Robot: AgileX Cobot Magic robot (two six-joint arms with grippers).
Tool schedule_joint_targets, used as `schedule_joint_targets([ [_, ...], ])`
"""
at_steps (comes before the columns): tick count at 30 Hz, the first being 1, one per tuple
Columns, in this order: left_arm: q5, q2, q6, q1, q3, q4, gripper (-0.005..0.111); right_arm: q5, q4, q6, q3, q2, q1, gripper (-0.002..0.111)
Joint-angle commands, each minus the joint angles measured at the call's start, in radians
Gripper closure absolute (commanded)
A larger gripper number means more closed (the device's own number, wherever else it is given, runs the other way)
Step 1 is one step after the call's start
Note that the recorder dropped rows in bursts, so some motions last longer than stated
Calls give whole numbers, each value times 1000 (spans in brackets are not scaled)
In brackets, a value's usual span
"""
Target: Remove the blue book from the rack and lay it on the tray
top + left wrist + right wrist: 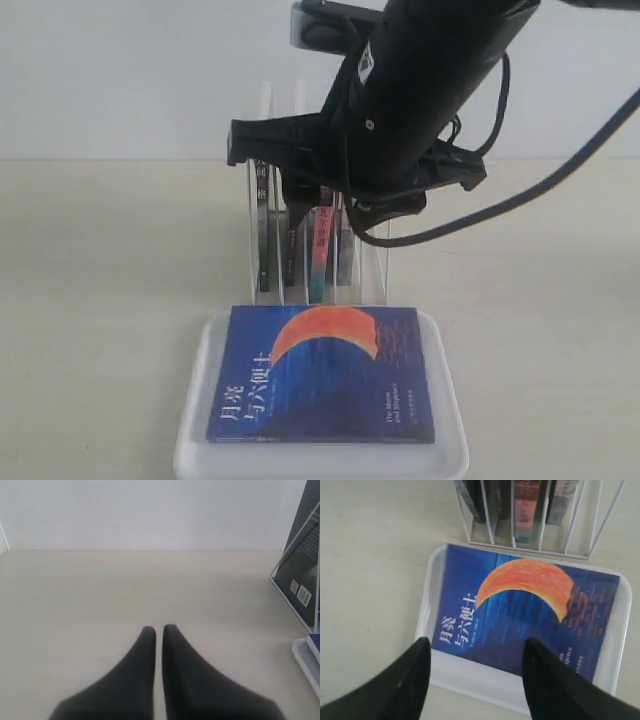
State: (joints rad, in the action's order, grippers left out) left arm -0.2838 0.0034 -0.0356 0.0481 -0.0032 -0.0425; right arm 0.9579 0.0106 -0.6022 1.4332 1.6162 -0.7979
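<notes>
The blue book (pixel 325 375) lies flat, cover up, inside the white tray (pixel 190 440), its orange crescent toward the rack (pixel 267 100). In the right wrist view the blue book (pixel 520 610) fills most of the tray (pixel 465 677). My right gripper (pixel 476 645) hangs open above the book's title end, holding nothing and apart from it. The right arm (pixel 420 90) looms over the rack. My left gripper (pixel 159 628) is shut on nothing over bare tabletop, off to the side of the rack (pixel 295 555).
The rack (pixel 530 550) holds black-spined books (pixel 475 495) and a pink-and-teal-spined book (pixel 526 505). The left wrist view catches a black back cover (pixel 300 580) in the rack and a corner of the tray (pixel 306 662). Pale tabletop (pixel 100 300) spreads on both sides.
</notes>
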Motion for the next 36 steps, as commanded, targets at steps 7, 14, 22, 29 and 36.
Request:
schedule_joint_targets([
  [7, 7, -3, 2, 0, 3, 1, 103, 10, 7, 55, 35, -148, -3, 56],
  [14, 7, -3, 2, 0, 3, 1, 103, 105, 77, 70, 35, -298, -3, 56],
  [22, 7, -3, 2, 0, 3, 1, 103, 232, 189, 122, 32, -435, -3, 109],
  [29, 7, -3, 2, 0, 3, 1, 103, 250, 168, 164, -56, -528, -3, 108],
  [36, 7, -3, 2, 0, 3, 1, 103, 263, 146, 127, -193, -558, -3, 108],
])
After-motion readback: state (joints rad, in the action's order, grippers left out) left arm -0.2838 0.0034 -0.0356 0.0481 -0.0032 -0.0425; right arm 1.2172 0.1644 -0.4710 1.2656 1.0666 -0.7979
